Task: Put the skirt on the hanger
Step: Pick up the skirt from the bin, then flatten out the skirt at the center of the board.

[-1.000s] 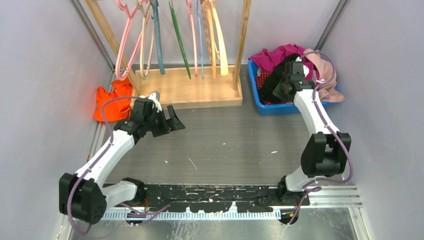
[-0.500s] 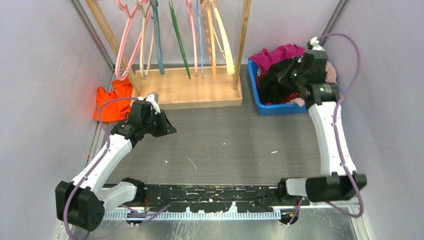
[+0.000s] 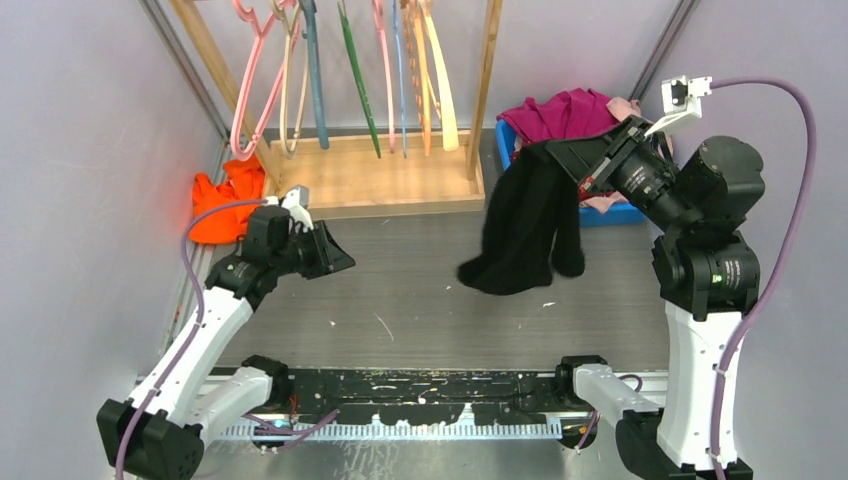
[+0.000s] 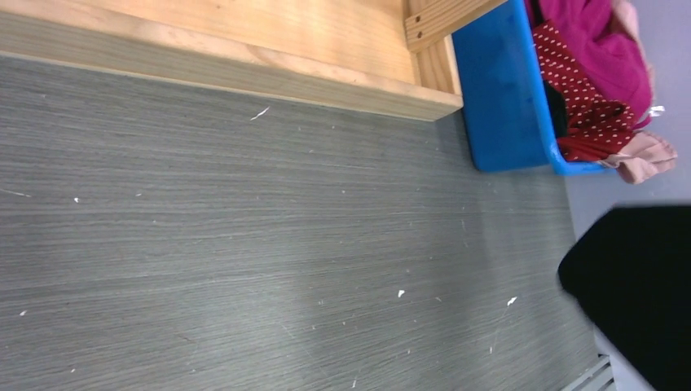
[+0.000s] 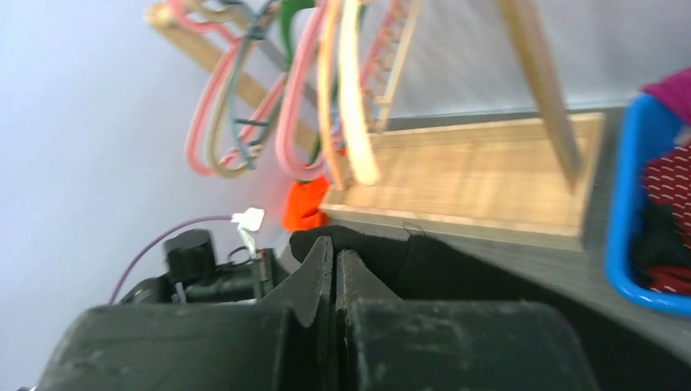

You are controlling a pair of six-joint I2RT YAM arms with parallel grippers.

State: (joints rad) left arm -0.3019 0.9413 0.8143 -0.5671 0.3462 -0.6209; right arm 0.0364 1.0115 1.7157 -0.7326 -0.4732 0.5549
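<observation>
Two arms work the grey table (image 3: pixel 420 290), and the big change is on the right. The right arm (image 3: pixel 700 260) was bent down into the blue plastic bin (image 4: pixel 497 98) at the far right a second ago. It now stands tall and has swung toward the middle, dragging a long black fabric garment (image 3: pixel 525 230) out with it. That garment hangs from the right claw (image 5: pixel 334 252), whose fingers are pressed tight together on a fold of it, and its lower end dangles over the table.

This looks like the intended item. The dark red white-dotted fabric skirt (image 4: pixel 583 98) still lies in the bin, under a magenta piece, and is easier to see with the black cloth lifted off. My guess is the black garment is being brought over for both claws to hold.

Over at the far left, the thin pink plastic hanger with a round hook (image 3: pixel 236 135) still hangs on the wooden hanger rack (image 3: pixel 400 180). The left claw (image 3: pixel 335 252) hovers near the rack base holding nothing visible; how wide it stands I cannot tell.
</observation>
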